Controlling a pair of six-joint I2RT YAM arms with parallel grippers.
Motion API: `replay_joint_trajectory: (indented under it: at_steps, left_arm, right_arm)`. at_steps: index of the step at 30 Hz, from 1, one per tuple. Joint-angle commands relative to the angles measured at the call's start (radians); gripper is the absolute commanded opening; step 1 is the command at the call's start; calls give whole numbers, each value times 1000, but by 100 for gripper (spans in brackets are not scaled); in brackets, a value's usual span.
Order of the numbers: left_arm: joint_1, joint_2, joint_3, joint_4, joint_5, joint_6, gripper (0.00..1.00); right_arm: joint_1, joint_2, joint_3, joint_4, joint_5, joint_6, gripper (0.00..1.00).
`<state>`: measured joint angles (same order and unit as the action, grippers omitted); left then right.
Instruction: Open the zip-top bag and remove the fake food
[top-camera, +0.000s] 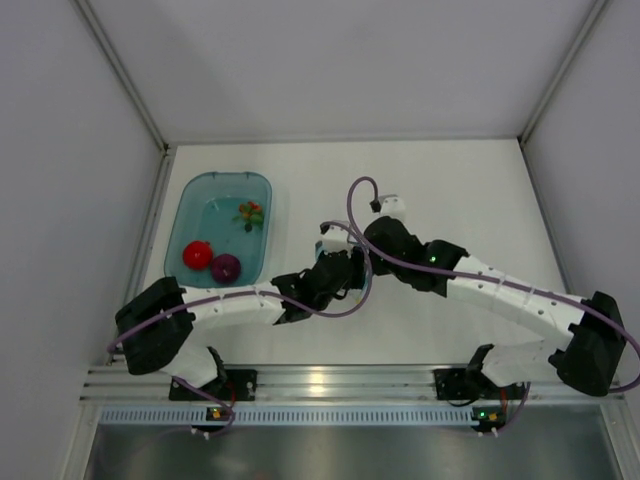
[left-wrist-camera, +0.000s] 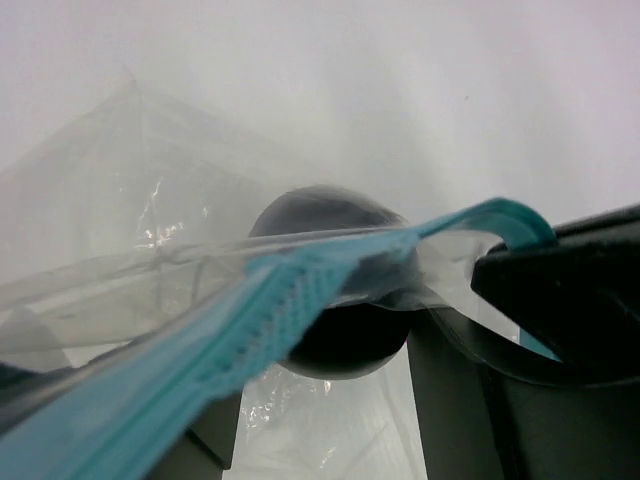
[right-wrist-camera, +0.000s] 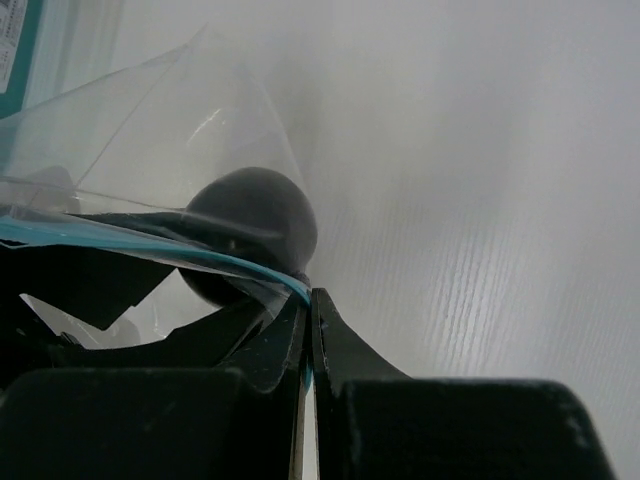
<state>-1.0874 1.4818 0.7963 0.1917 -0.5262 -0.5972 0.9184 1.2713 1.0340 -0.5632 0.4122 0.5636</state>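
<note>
The clear zip-top bag (top-camera: 321, 246) lies mid-table between both grippers. In the left wrist view the bag (left-wrist-camera: 130, 170) shows its light blue zip strip (left-wrist-camera: 270, 300) running across a dark purple-black fake food ball (left-wrist-camera: 330, 215) inside it. My left gripper (left-wrist-camera: 328, 360) is closed on the ball through the bag, its fingers held apart by it. My right gripper (right-wrist-camera: 310, 293) is shut on the zip strip (right-wrist-camera: 120, 245), beside the dark ball (right-wrist-camera: 265, 215). In the top view the left gripper (top-camera: 338, 262) and right gripper (top-camera: 340, 240) nearly touch.
A translucent teal tub (top-camera: 225, 176) stands at the left. It holds a red ball (top-camera: 197, 254), a magenta piece (top-camera: 226, 267) and a green-orange bit (top-camera: 250, 213). Grey walls enclose the white table on three sides.
</note>
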Motion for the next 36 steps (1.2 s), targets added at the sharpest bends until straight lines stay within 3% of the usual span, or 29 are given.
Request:
replay_joint_trajectory:
  at_steps: [1, 8, 15, 22, 29, 36]
  left_arm:
    - [4, 0, 98, 0, -110, -67, 0]
    - [6, 25, 210, -66, -135, -121, 0]
    - [18, -28, 205, -115, -179, -335, 0]
    - [83, -133, 136, -113, -26, -404, 0]
    - [99, -210, 70, -112, 112, -466, 0]
    - [118, -255, -20, -6, 270, -507, 0]
  right_arm:
    - [59, -46, -8, 19, 135, 65, 0]
    - [123, -59, -22, 74, 160, 108, 0]
    - [161, -95, -115, 193, 186, 163, 0]
    - [145, -87, -207, 241, 224, 157, 0]
    - [86, -89, -200, 266, 226, 107, 0]
    - [68, -104, -189, 315, 209, 33, 0]
